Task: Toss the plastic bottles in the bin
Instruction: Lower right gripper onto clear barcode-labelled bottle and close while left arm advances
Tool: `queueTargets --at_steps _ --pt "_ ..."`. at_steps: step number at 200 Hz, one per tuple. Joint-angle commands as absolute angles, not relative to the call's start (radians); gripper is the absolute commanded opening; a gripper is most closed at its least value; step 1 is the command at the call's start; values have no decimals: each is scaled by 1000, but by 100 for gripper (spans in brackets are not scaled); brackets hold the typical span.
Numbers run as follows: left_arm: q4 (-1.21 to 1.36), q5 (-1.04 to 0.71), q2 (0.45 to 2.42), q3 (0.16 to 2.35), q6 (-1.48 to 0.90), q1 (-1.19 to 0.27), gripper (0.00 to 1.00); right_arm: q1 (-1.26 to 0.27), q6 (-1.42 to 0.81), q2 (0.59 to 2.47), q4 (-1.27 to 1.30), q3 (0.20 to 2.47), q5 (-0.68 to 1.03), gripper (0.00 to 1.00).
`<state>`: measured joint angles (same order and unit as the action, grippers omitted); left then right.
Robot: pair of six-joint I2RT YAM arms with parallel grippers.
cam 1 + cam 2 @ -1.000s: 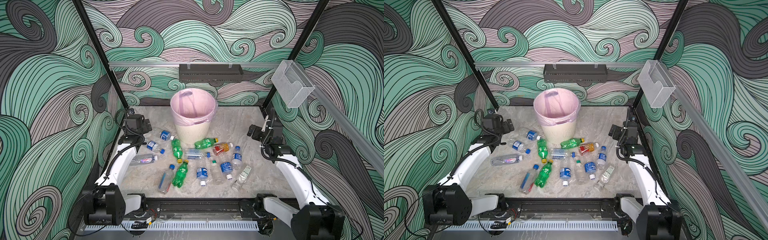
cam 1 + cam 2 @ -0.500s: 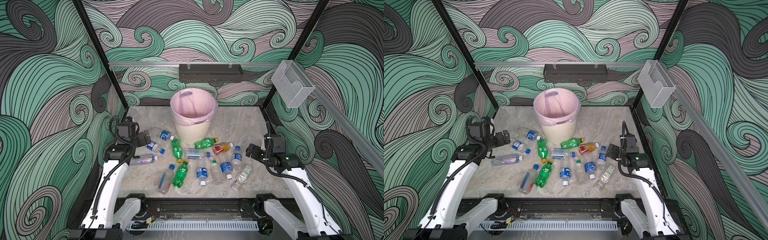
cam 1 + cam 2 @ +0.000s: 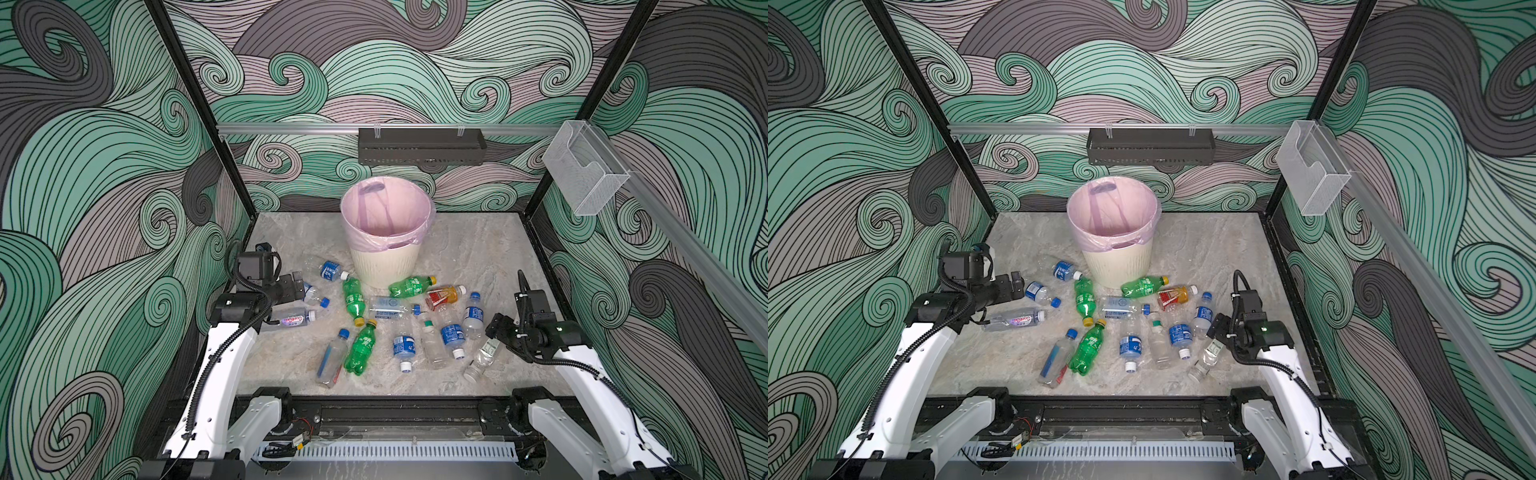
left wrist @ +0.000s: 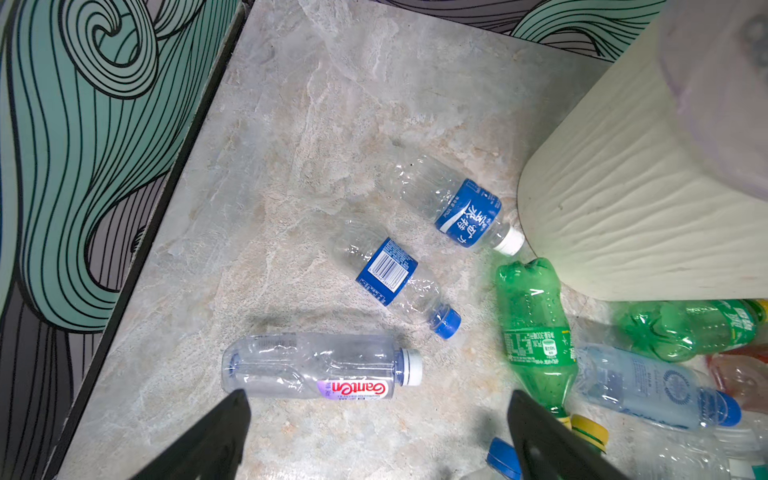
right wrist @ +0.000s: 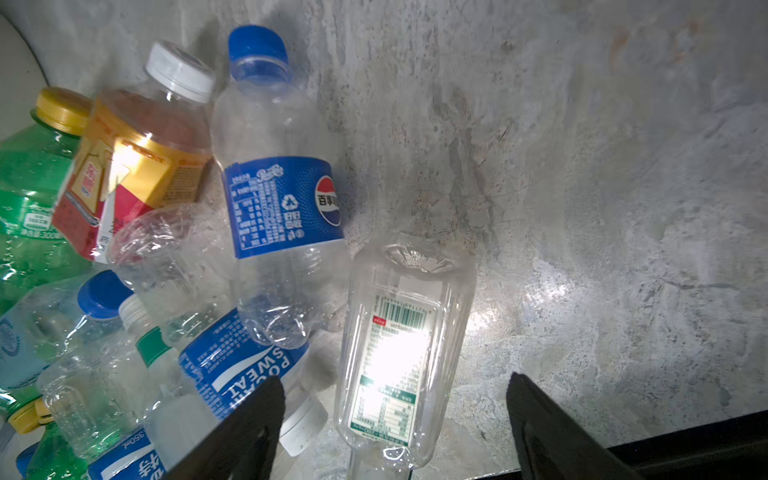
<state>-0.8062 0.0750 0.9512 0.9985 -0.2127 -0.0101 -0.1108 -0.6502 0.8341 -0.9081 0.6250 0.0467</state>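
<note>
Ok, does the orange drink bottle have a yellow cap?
No, the orange drink bottle wears a white cap; the yellow cap beside it belongs to a green bottle.

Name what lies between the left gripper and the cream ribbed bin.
Two clear plastic bottles with blue labels, in both top views: a white-capped one at the bin, a blue-capped one by the left gripper.

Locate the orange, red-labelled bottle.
In both top views the orange red-labelled plastic bottle lies right of centre, in front of the cream ribbed bin, beside a green yellow-capped bottle.
</note>
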Motion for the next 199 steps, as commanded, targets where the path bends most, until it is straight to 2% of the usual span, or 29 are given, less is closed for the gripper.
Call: queueTargets --at_steps 1,199 --pt "-794 45 954 980 -208 -14 99 -120 -709 832 -876 590 61 82" --pt "-752 63 963 926 -222 -14 99 -121 -596 1086 -713 539 18 67"
